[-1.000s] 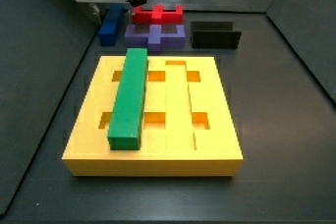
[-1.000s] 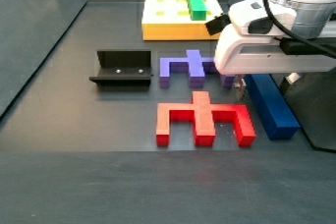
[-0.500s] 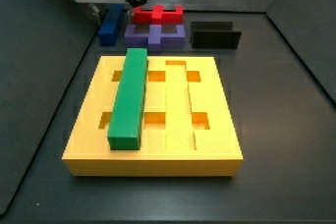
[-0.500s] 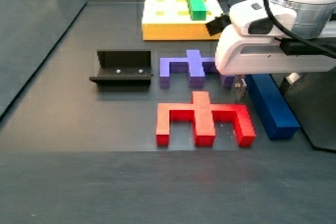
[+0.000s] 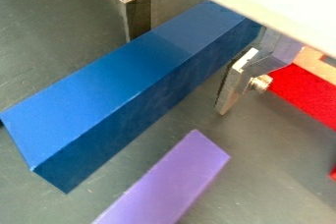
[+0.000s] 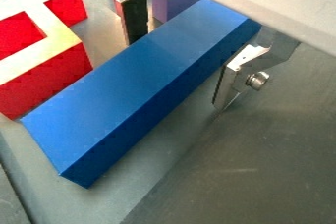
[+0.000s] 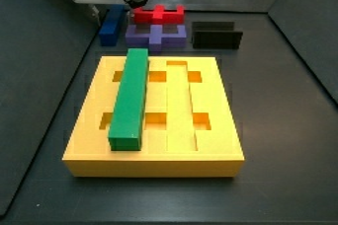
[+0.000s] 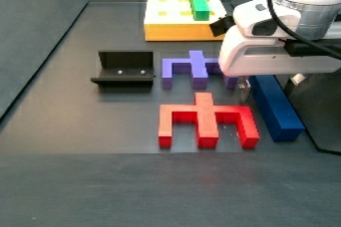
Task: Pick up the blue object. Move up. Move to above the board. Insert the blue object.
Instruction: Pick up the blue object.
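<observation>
The blue object is a long dark blue bar lying flat on the dark floor, also seen in a wrist view and in both side views. My gripper is low over the middle of it, with one silver finger on each side of the bar. The jaws look open, with a thin gap showing at one finger. In a side view the gripper hides the bar's far end. The yellow board lies apart from it.
A green bar lies in a groove of the board. A purple notched block and a red block lie close beside the blue bar. The dark fixture stands further off.
</observation>
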Tool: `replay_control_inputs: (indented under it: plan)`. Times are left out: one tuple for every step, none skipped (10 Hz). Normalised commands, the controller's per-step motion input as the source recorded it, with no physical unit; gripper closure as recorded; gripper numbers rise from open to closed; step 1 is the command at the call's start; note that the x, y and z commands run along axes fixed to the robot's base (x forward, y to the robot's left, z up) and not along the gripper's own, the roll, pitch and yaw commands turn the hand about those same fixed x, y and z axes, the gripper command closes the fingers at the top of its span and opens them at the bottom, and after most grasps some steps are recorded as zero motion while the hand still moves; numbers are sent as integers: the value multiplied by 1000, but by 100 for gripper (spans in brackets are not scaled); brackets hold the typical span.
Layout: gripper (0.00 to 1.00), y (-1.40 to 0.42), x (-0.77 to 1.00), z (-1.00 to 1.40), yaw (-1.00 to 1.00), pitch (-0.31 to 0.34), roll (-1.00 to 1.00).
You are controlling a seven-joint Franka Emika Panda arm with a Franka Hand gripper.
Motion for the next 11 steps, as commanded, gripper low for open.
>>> replay_control_inputs:
  plan:
    - [0,-29,0,0,-77,0,0]
    - [0,0,0,0,0,0,10]
    - [0,0,0,0,0,0,0]
    - [100,0,0,0,0,0,0]
    - [100,0,0,0,0,0,0]
    - [100,0,0,0,0,0,0]
    - [100,0,0,0,0,0,0]
    - [100,0,0,0,0,0,0]
    - [100,0,0,0,0,0,0]
    - [100,0,0,0,0,0,0]
    - [100,0,0,0,0,0,0]
